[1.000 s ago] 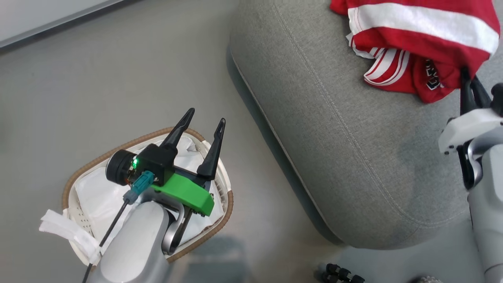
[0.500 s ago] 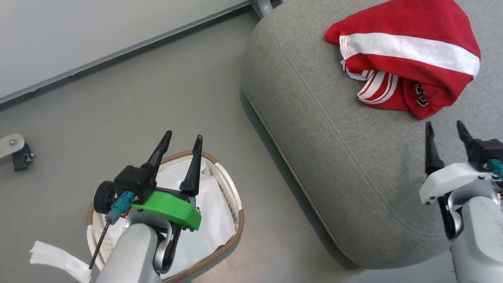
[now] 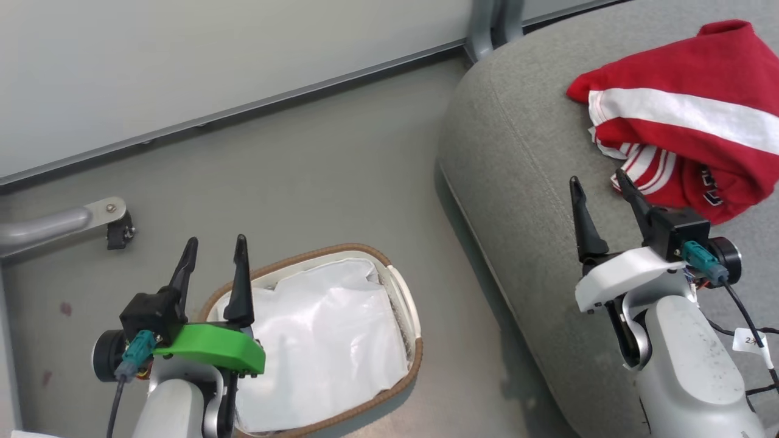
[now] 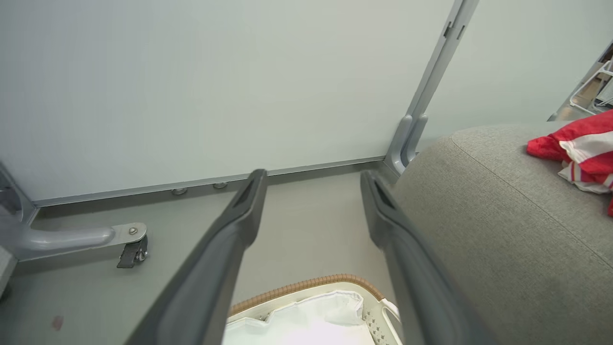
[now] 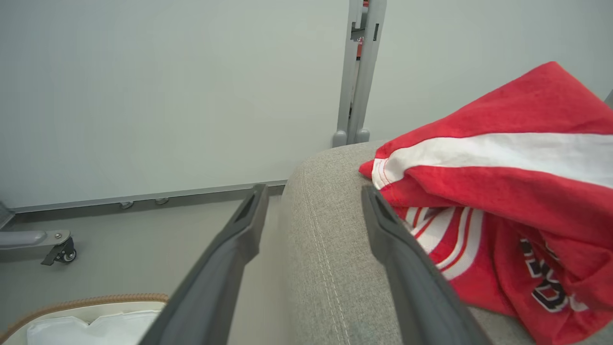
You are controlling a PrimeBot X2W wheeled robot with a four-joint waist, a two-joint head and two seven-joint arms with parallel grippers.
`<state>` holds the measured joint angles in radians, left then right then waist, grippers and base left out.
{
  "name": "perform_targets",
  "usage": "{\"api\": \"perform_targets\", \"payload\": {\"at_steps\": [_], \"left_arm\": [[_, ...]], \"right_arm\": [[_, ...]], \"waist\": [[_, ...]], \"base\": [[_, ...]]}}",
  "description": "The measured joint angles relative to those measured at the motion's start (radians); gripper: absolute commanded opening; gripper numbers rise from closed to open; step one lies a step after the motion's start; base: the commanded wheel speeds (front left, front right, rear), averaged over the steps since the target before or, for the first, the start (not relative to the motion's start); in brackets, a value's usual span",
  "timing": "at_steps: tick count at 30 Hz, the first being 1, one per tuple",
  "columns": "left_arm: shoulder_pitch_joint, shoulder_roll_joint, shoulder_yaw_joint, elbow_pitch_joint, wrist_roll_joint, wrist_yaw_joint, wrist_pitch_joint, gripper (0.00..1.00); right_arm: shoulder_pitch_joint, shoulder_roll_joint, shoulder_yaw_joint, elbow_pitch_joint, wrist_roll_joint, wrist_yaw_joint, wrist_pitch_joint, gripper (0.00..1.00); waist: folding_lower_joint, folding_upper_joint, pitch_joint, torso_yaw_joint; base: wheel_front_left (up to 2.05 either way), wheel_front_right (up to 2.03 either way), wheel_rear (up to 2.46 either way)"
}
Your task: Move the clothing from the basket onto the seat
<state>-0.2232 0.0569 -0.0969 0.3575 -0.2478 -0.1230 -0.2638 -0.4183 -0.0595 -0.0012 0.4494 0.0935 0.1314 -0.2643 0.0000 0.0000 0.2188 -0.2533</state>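
Lying on the seat (image 3: 517, 152), clothing (image 3: 681, 121) sits one o'clock of the nearer right gripper (image 3: 596, 177), spread empty; left gripper (image 3: 217, 239) likewise gapes.

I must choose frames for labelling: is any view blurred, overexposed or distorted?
Head view: sharp, evenly lit; the white liner in the basket is very bright. Left wrist view: the near jaws look soft, the wall post leans, wide-angle. Right wrist view: the clothing is crisp.
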Motion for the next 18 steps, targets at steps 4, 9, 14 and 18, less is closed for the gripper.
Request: {"api": "perform_targets", "payload": {"at_steps": [4,9,14,18], "left_arm": [[0.024,-0.004,0.059,0.002,0.013,0.009,0.0,1.0],[0.062,-0.005,0.121,0.01,0.023,0.013,0.0,1.0],[0.097,-0.006,0.142,0.027,0.018,0.016,0.0,1.0],[0.129,-0.007,0.142,0.035,0.01,0.017,0.0,1.0]], "right_arm": [[0.015,0.01,0.018,-0.007,0.018,0.0,0.0,1.0],[0.029,0.012,0.044,-0.005,0.06,0.0,0.0,1.0],[0.064,0.011,0.04,0.0,0.051,0.0,0.0,1.0],[0.104,0.011,0.031,0.002,0.047,0.0,0.0,1.0]], "waist": [[0.0,0.0,-0.018,0.048],[0.0,-0.0001,-0.042,0.099],[0.0,0.0,-0.071,0.134],[0.0,0.0,-0.097,0.158]], "base": [[0.0,0.0,0.0],[0.0,0.0,0.0],[0.0,0.0,0.0],[0.0,0.0,0.0]]}}
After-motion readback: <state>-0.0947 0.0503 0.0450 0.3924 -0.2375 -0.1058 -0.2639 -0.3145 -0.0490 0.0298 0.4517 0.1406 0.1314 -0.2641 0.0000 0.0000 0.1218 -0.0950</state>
